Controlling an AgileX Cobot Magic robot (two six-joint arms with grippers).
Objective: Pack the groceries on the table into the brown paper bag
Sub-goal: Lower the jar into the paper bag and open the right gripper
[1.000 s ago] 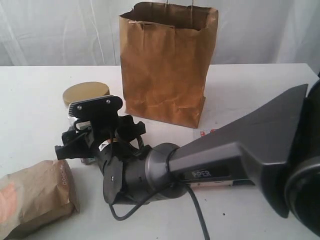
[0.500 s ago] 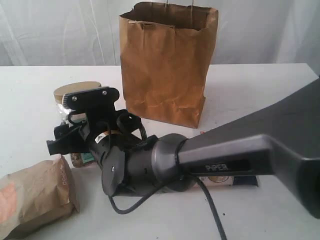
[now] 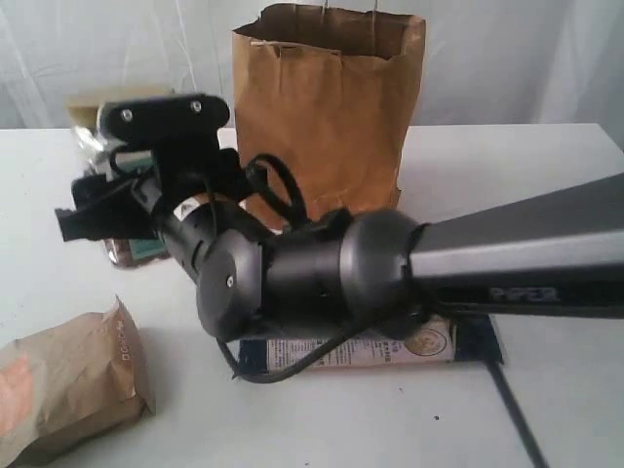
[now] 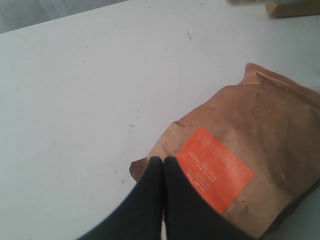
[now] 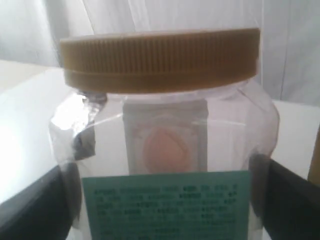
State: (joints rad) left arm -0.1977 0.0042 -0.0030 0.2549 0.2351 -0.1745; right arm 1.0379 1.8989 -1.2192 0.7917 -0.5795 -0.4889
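My right gripper (image 3: 109, 195) is closed around the clear jar with the mustard-yellow lid (image 3: 127, 252) and holds it above the table (image 3: 507, 175), left of the brown paper bag (image 3: 327, 117). In the right wrist view the jar (image 5: 165, 135) fills the space between the dark fingers (image 5: 292, 200) of that gripper (image 5: 165, 205). The bag stands upright and open at the back. My left gripper (image 4: 163, 161) is shut and empty, held well above the table, short of the brown pouch with the orange mark (image 4: 250, 160). That pouch (image 3: 63, 385) lies at the front left.
A long dark-blue-and-white packet (image 3: 390, 346) lies flat under the right arm, in front of the bag. The right arm spans the view from the right edge to the jar. White curtains hang behind the table.
The right gripper has lifted the jar off the table, up and to the left. The arm has risen with it, uncovering the long packet. The pouch has not moved.
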